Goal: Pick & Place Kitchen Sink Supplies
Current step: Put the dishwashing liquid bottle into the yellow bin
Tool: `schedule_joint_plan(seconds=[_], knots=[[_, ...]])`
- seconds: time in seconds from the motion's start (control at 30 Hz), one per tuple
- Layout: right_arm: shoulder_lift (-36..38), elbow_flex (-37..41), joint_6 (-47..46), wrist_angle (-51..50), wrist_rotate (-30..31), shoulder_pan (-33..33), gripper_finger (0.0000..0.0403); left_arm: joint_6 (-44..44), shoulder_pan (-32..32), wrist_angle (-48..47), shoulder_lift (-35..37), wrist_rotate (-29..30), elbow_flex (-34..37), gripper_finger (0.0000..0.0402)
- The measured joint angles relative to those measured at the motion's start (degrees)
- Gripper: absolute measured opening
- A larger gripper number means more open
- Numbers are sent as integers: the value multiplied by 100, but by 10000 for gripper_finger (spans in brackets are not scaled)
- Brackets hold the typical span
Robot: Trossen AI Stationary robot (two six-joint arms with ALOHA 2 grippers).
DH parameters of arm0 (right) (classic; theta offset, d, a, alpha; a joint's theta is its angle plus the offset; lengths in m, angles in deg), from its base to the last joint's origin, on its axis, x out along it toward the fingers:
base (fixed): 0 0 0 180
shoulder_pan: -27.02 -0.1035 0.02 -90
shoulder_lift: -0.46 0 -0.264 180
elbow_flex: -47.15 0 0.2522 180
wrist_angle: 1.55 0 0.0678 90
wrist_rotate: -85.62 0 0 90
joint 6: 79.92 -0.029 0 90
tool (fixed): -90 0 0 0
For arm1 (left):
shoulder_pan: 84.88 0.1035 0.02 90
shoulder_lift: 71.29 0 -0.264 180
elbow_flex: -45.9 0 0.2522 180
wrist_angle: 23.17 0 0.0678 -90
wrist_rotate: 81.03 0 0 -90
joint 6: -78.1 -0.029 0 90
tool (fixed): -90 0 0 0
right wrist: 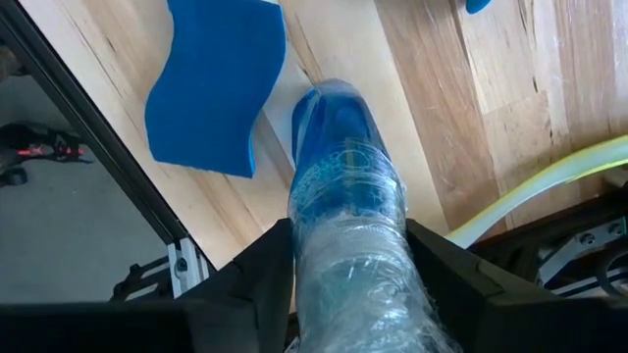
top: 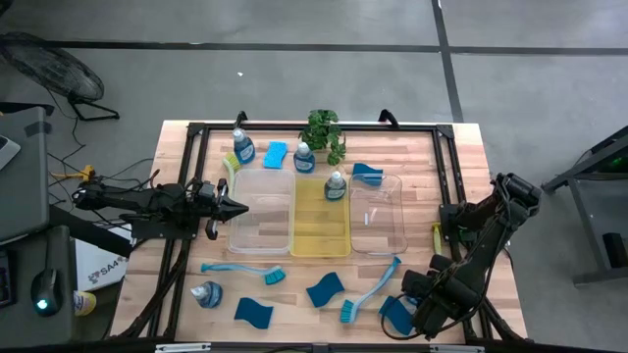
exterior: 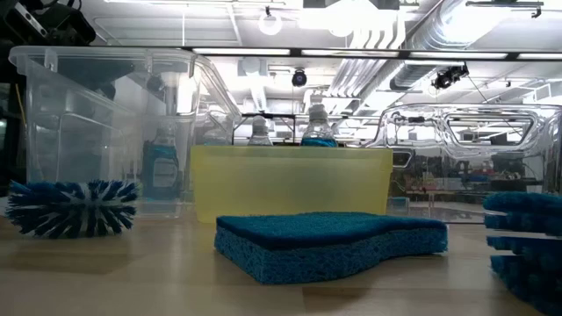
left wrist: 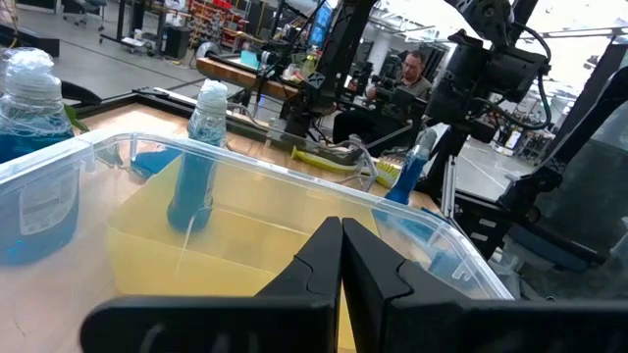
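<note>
My right gripper (top: 419,316) points down at the table's near right corner. In the right wrist view its fingers stand on either side of a clear bottle of blue dish soap (right wrist: 343,186). A wavy blue sponge (right wrist: 216,88) lies flat on the wood just beside the bottle. My left gripper (top: 234,207) is shut and holds nothing. It is level at the table's left and points at the clear tray (top: 257,211). Another soap bottle (top: 335,186) stands in the yellow tray (top: 319,235). My right gripper pinches the soap bottle between its two fingers (right wrist: 270,279), on the two sides of its clear crinkled upper part (right wrist: 365,279). The fingers come from above and point down. The bottle's blue lower end (right wrist: 329,113) points at the tabletop; whether it stands on the wood I cannot tell.
Two soap bottles (top: 242,147) and sponges stand along the far edge by a potted plant (top: 324,132). Blue brushes (top: 368,294), sponges (top: 324,290) and a standing bottle (top: 207,293) are spread over the near half. A yellow-green brush (top: 437,235) lies right of the third, clear tray (top: 378,211).
</note>
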State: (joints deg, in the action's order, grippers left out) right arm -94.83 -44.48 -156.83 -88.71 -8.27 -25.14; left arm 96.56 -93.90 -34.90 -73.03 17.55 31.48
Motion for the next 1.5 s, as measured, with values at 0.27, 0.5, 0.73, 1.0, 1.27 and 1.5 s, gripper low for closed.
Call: schedule_joint_plan(seconds=[0.27, 0.5, 0.73, 1.0, 1.27, 1.5], knots=[[46, 4, 5, -74, -99, -1, 155, 0, 1, 0, 0, -1, 0, 2], [202, 4, 46, -156, -96, 2, 155, 0, 1, -2, 0, -1, 0, 2], [408, 4, 51, -172, -91, 4, 154, 0, 0, 0, 0, 0, 0, 2], [462, -101, 487, -133, -113, 118, 154, 0, 0, -2, 0, -2, 0, 2], [463, -594, 1314, -127, -106, 337, 154, 0, 0, 0, 2, -2, 0, 2], [463, -1276, 2049, -174, -10, 639, 154, 0, 0, 0, 0, -2, 0, 2]])
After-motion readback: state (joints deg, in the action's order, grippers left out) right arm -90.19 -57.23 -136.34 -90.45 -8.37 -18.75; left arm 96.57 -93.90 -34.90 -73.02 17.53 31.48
